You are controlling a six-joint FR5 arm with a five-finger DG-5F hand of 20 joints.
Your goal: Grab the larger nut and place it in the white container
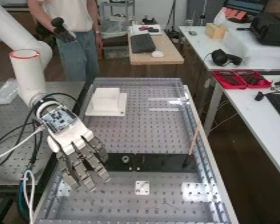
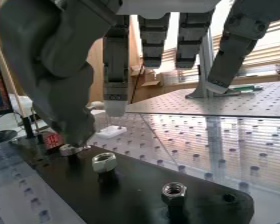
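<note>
The white jointed arm [image 1: 29,75] enters the high view from the upper left and carries the dark grey, metallic-fingered hand [image 1: 74,137] over the left part of the flat black bar [image 1: 160,162]. The hand is found partly closed: fingers bent down from the palm, thumb standing off to one side, nothing gripped. A green-and-white circuit board [image 1: 57,119] is mounted at its wrist end. Three round metal parts stand in a row on the bar. The larger nut [image 2: 104,162], silvery, hexagonal and metallic, is in the middle of the row, upright and apart from its neighbours. The smaller nut [image 2: 174,191], bright, hexagonal and metal, stands nearest the bar's rounded end. The bearing [image 1: 125,159], a small ring of shiny metal, is third in the row; in the wrist view the thumb [image 2: 67,95] partly overlaps it, and contact between the two cannot be determined. The white container [image 1: 107,95], square and box-like on a wider flat base, rests on the perforated grey metal bench [image 1: 154,132], beyond the bar and well apart from the larger nut. A small white square plate with holes [image 1: 142,188] lies on the near side of the bar. A thin light-brown stick [image 1: 193,141] with a black base rises at a slight tilt by the bar's right end.
</note>
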